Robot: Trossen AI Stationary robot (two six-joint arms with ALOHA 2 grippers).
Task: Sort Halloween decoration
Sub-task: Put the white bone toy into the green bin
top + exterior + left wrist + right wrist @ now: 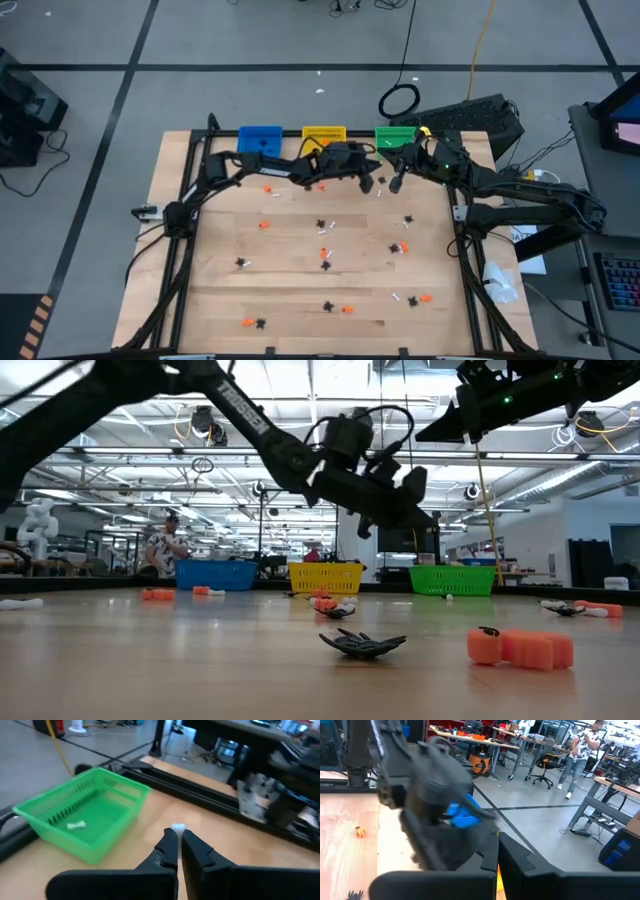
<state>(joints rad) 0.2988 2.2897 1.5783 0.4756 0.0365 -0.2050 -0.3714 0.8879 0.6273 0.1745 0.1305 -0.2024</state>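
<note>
Small black, orange and white Halloween decorations lie scattered on the wooden table [300, 290], among them a black spidery one [362, 644] and an orange one [520, 648]. My left gripper [178, 834] reaches across the far side of the table [368, 184], near the green bin [85, 817], and is shut on a tiny white trinket [178, 826]. Another white trinket [76, 825] lies on the green bin's floor. My right gripper [396, 184] hangs shut and empty beside it, in front of the green bin [397, 137]. My left gripper pinches the tiny white trinket [178, 826] between the free ends of its two fingers. A small white end of it sticks out past the fingertips. The fingers slant slightly downward, and the trinket is lifted clear of the table.
Blue [260, 138], yellow [323, 135] and green bins stand in a row along the table's far edge. A black frame rail [200, 795] runs along the table behind the green bin. People [580, 750] move in the room beyond. The two arms are close together.
</note>
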